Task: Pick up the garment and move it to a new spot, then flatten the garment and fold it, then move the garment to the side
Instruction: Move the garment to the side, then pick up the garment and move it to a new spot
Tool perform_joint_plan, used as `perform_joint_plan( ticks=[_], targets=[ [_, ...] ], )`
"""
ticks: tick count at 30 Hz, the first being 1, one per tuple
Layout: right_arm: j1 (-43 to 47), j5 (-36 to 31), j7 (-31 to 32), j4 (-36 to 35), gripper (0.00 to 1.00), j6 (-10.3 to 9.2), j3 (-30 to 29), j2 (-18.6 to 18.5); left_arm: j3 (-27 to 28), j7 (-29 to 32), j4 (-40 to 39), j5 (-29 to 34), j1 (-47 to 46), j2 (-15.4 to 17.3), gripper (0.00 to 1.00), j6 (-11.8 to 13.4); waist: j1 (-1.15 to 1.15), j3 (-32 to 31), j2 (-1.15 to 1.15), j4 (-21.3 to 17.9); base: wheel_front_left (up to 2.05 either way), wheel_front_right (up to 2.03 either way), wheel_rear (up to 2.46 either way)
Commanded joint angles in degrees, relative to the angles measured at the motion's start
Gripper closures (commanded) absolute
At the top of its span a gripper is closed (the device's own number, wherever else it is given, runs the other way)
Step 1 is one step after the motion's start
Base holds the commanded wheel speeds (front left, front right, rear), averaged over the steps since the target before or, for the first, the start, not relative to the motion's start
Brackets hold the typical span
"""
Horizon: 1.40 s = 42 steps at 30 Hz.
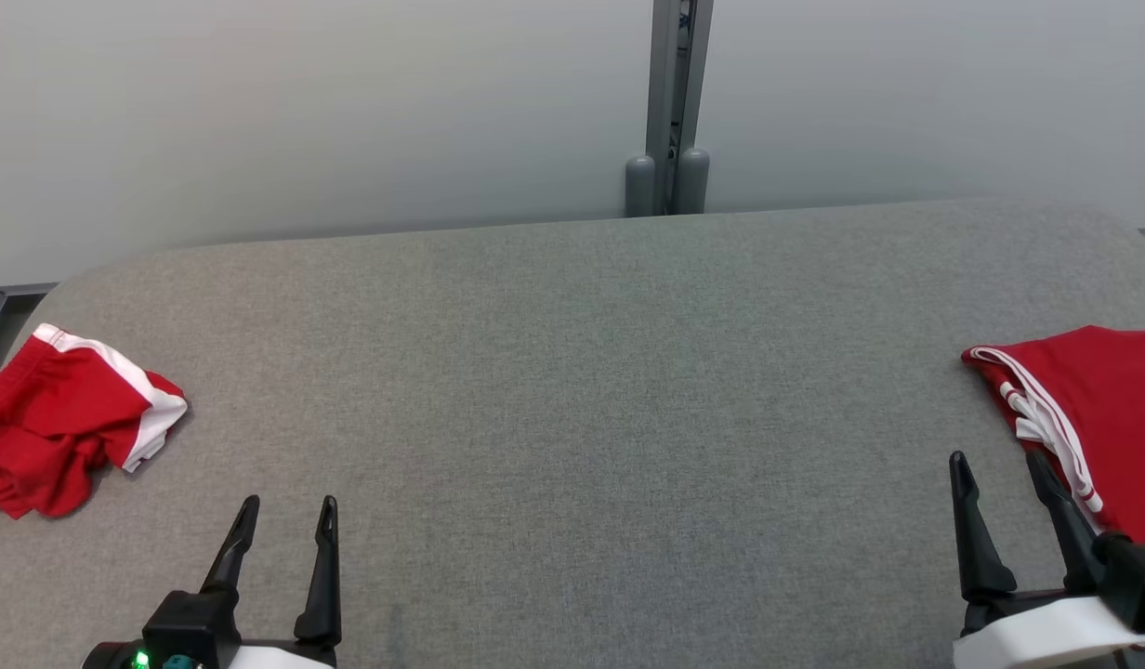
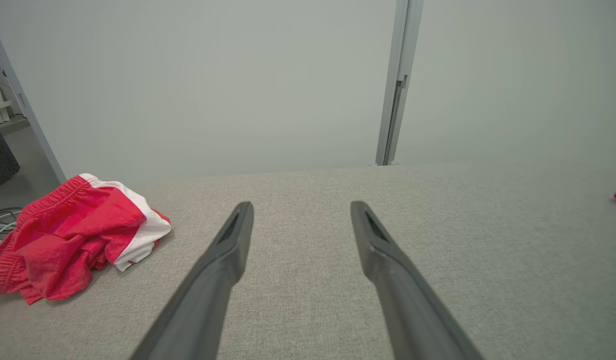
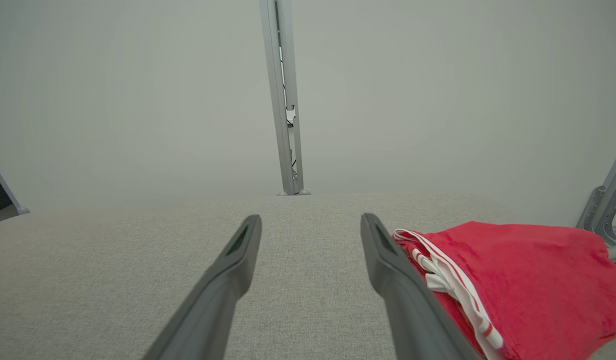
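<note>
Presumably the step in hand is the first pickup, since the crumpled red shorts (image 1: pixel 66 423) lie in a heap at about 9 o'clock on the grey cloth-topped table (image 1: pixel 572 372), close to its left edge, while a folded red garment (image 1: pixel 1107 409) with white stripes sits at 3 o'clock looking finished; the left gripper (image 1: pixel 289 504) hovers at about 7 o'clock, fingers apart and holding nothing, well short of the heap; the right gripper (image 1: pixel 997 457) hovers at 4 o'clock, likewise spread and empty, its outer finger just beside the folded piece, though whether it touches I cannot tell. To do this well, the left arm should swing toward 9 o'clock and come down on a raised ridge of cloth, not a flat patch, pinching near the white band (image 1: pixel 150 409), where the fabric stands proud; a grip on one layer would let the rest drag, so a bite through the bunched edge seems safer, then a lift high enough to clear the table before carrying toward 12 o'clock or the centre. As for lie, the white-banded edge runs from roughly 10 o'clock to 4 o'clock, with its lower corner pointing toward the table's middle; the heap is too rumpled for a truer long axis to be read.
</note>
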Motion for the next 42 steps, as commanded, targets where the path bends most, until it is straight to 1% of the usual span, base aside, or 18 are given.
perform_joint_plan(
  ticks=[1, 8, 14, 30, 35, 42],
  targets=[
    [1.37, -0.17, 0.82, -1.05, 0.00, -0.01, -0.16, -0.03, -0.01, 0.37, -0.04, -0.26, 0.90, 0.61, 0.00, -0.02, 0.00, -0.86, 0.00, 0.06, 0.00, 0.00, 0.00],
    [3.74, -0.29, 2.22, -3.90, 0.00, -0.01, -0.10, 0.06, -0.17, 0.98, -0.61, -0.57, 2.12, 1.15, 0.00, 0.40, 0.00, -1.24, 0.00, -0.05, 0.00, 0.00, 0.00],
    [4.23, -0.26, 2.55, -4.84, 0.00, -0.01, -0.48, 0.11, -0.43, 1.29, -0.84, -0.74, 1.98, 1.36, 0.00, 0.39, 0.00, -1.14, 0.00, 0.03, 0.00, 0.00, 0.00],
    [3.92, -0.11, 2.18, -4.80, 0.00, -0.01, -0.80, 0.12, -0.89, 1.18, -0.82, -1.14, 0.54, 1.46, 0.00, 1.01, 0.00, -0.36, 0.00, 1.28, 0.00, 0.00, 0.00],
    [4.12, -0.80, 2.63, -5.89, 0.00, -0.01, -0.76, 0.12, -0.93, 0.99, -0.52, -1.53, -0.19, 1.13, 0.00, 0.88, 0.00, -0.41, 0.00, 3.64, 0.00, 0.00, 0.00],
    [4.54, -0.60, 3.28, -7.97, 0.00, -0.01, 0.23, 0.10, -0.48, 0.52, 0.18, -2.08, -1.47, 1.22, 0.00, 0.86, 0.00, -0.64, 0.00, 10.70, 0.00, 0.00, 0.00]
  ],
)
